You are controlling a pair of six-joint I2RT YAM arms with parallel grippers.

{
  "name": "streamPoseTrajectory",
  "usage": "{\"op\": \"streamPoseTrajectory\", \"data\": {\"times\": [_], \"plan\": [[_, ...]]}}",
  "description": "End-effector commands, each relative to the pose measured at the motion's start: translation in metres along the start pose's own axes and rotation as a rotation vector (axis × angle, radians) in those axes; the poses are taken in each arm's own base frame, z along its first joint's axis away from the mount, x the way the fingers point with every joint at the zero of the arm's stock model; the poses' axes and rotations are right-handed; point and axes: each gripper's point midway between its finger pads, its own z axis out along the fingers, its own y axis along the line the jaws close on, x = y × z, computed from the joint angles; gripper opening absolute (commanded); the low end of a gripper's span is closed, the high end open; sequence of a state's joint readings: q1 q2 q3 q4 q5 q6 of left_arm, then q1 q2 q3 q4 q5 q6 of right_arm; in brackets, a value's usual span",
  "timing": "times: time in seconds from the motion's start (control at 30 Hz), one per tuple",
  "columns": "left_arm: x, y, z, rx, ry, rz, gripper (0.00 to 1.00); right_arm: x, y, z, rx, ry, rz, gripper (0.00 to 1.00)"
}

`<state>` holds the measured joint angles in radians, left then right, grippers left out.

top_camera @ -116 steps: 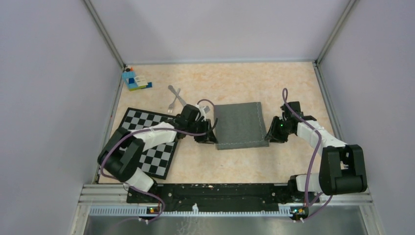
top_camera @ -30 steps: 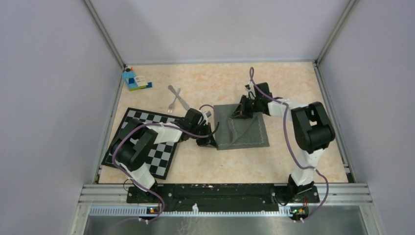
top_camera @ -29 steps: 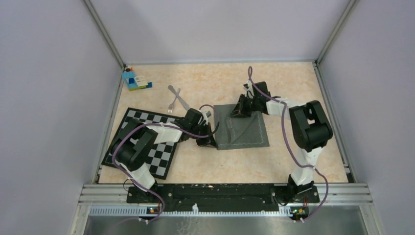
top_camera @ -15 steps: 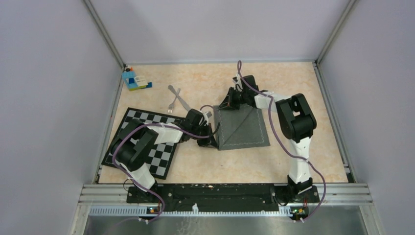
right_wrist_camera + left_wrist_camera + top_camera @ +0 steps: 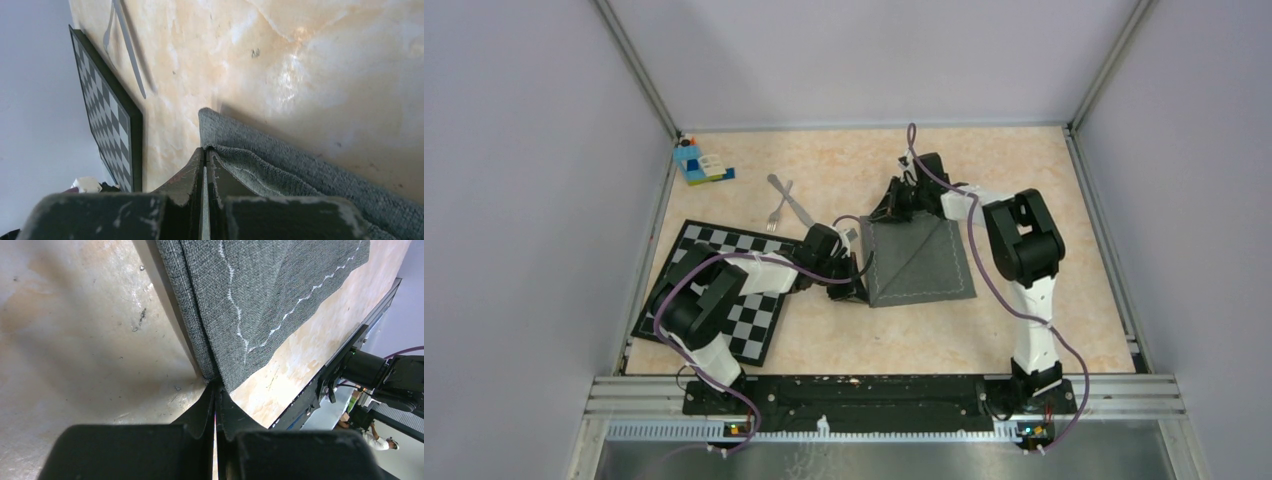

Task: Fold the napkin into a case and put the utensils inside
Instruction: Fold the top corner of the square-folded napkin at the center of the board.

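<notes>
While left gripper (image 5: 856, 288) and right gripper (image 5: 885, 213) clamp the napkin (image 5: 924, 265), 3 grey walls (image 5: 874, 60) enclose beige table (image 5: 1024, 180).

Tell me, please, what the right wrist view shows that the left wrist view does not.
Only the right wrist view shows the fork and knife lying on the table, with the checkered mat beside them. Only the left wrist view shows the white stitching on the napkin and the black rail past the table's edge. Both show bare table and a shut claw pinching the grey napkin: the right claw on a folded-over corner, the left claw on another corner.
</notes>
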<state>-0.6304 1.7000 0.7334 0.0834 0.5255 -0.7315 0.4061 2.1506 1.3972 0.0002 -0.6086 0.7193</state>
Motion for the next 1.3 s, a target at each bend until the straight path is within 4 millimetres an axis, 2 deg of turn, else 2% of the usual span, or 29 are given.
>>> {"op": "streamPoseTrajectory", "data": {"times": [0.0,0.4,0.67,0.83,0.97,1.03,1.13,1.27], "plan": [[0.007,0.009,0.001,-0.032,0.003,0.01,0.02,-0.018,0.014,0.008,-0.025,-0.041,-0.045,0.0],[0.005,0.01,0.0,-0.045,-0.004,0.014,0.03,-0.018,0.009,0.016,-0.031,-0.017,-0.046,0.0],[0.003,0.001,-0.014,-0.04,-0.038,0.026,0.11,-0.016,0.01,0.019,-0.051,0.003,-0.056,0.0],[-0.002,-0.013,-0.034,-0.041,-0.068,0.056,0.17,-0.013,0.007,0.018,-0.036,0.022,-0.062,0.06],[-0.017,-0.037,-0.045,0.008,-0.104,0.09,0.18,-0.011,0.006,0.018,-0.033,0.028,-0.063,0.07],[-0.024,-0.053,-0.042,0.074,-0.104,0.103,0.16,-0.011,0.006,0.018,-0.032,0.027,-0.063,0.07],[-0.037,-0.065,-0.028,0.13,-0.09,0.108,0.1,-0.011,0.005,0.018,-0.035,0.029,-0.061,0.08],[-0.043,-0.052,-0.007,0.105,-0.078,0.078,0.05,-0.011,0.006,0.018,-0.036,0.029,-0.06,0.08]]}}
